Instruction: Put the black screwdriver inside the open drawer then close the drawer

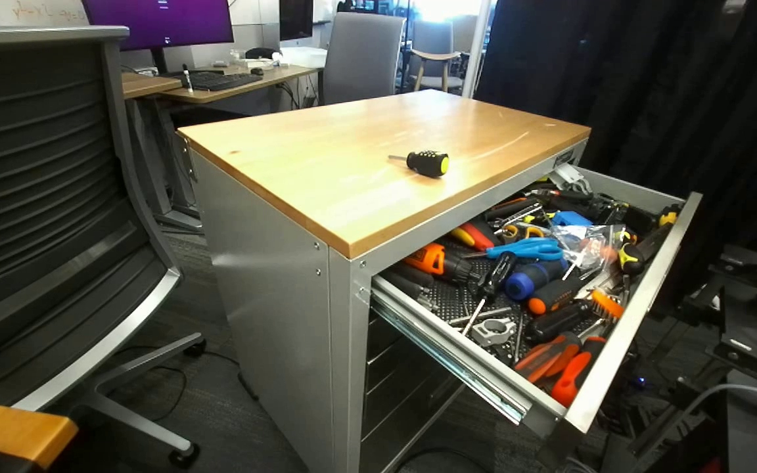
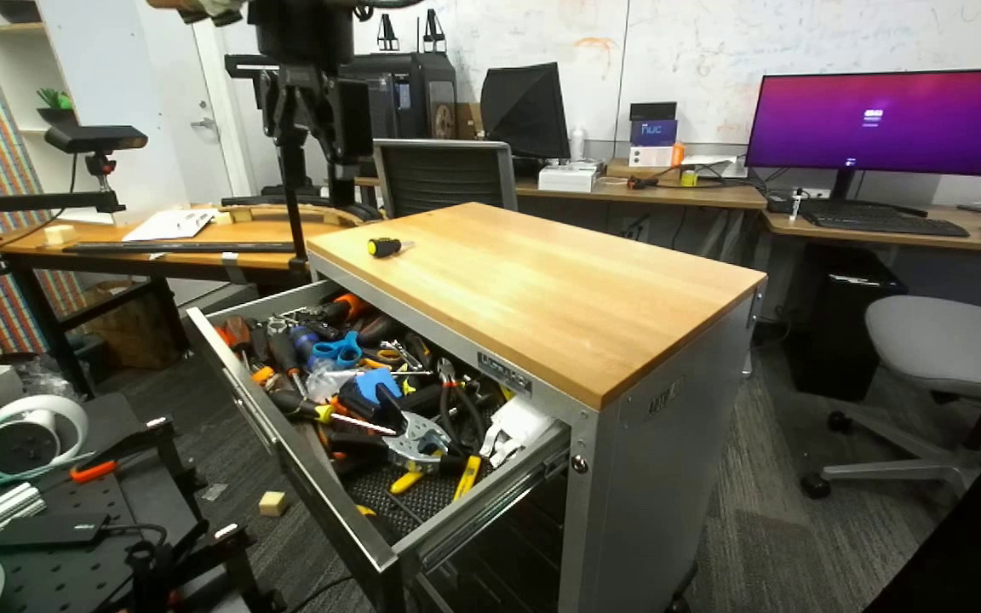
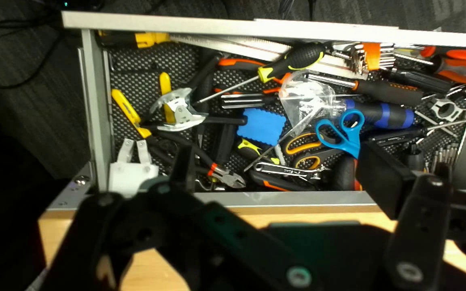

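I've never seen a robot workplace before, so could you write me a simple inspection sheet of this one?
Surface: wooden top with pale streaks; scratches or glare, I can't tell.
Job's things: black screwdriver lying on that top, near the edge by the open drawer.
Clutter: the drawer is crowded, with blue-handled scissors, pliers and a clear plastic bag among its contents.
Gripper: jaws apart, holding nothing.
Cables: pale cable beyond the drawer; dark cable on the floor; on the wooden top, nothing seen.
Surroundings: purple-screened monitor, office chair, dark curtain.
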Available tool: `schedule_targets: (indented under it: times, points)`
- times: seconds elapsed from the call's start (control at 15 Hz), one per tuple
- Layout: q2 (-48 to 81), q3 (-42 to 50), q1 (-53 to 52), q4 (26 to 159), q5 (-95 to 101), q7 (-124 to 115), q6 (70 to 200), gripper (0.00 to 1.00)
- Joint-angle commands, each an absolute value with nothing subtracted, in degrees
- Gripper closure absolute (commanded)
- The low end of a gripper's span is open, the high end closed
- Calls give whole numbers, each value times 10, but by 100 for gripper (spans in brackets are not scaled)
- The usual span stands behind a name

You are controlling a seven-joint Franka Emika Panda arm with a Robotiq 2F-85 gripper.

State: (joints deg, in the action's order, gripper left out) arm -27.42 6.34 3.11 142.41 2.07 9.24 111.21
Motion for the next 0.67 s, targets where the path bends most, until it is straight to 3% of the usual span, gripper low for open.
schedule_targets:
  times: [0.0,0.6]
  points:
    - [-166,-12,-6,1358,40,31,1139,0]
    - [70,-69,-62,1174,-15,0,1190,0]
